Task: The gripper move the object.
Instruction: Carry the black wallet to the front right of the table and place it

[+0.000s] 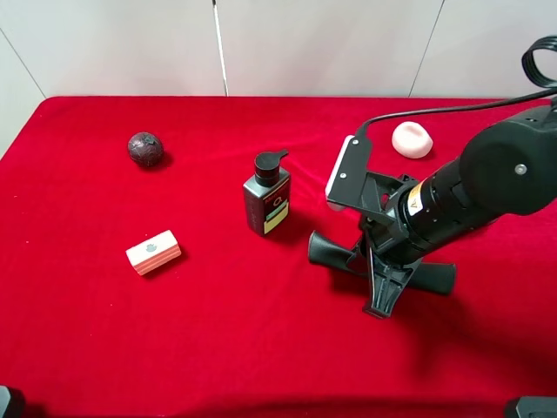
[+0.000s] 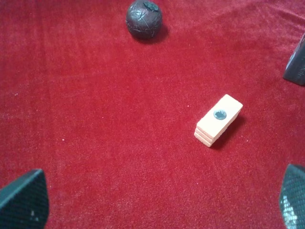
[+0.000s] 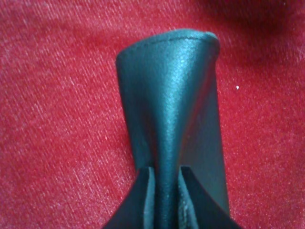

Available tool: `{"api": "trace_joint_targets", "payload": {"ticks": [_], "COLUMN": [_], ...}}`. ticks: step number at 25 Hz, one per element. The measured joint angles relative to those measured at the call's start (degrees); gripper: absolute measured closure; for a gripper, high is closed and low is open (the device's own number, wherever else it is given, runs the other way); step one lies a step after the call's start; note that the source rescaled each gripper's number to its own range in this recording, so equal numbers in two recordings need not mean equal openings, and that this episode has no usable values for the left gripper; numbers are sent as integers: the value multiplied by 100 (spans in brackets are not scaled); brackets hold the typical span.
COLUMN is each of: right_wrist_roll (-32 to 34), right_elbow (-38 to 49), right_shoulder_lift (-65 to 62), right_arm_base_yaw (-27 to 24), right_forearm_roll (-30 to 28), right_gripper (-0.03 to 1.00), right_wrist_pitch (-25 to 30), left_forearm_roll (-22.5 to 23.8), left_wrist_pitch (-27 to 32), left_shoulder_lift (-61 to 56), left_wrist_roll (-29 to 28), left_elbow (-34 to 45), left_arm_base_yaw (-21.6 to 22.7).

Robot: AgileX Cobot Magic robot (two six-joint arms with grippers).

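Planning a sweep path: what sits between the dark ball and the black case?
The pump bottle stands between ball and case, seen in the exterior high view.

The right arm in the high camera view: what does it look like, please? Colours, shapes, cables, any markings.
The right arm is matte black, with thick rounded links. A small yellow label sits on the wrist, beside a white panel. A black cable runs off it. The right gripper has pointed black fingers.
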Motion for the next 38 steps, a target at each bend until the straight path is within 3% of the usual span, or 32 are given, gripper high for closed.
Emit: {"api": "trace_joint_targets", "payload": {"ticks": [20, 38], "right_wrist_roll": [0, 0], "right_elbow": [0, 0], "right_shoulder_lift": [0, 0], "right_arm_base_yaw": [0, 0], "right_forearm_roll": [-18, -33], "right_gripper": [94, 56], "right_wrist_pitch": [126, 129], "left_forearm_roll": [0, 0], "left_wrist_pitch": [0, 0], "left_shoulder_lift": [0, 0], "left_wrist_roll": [0, 0], "left_elbow": [0, 0], "left_arm_base_yaw": [0, 0]}}
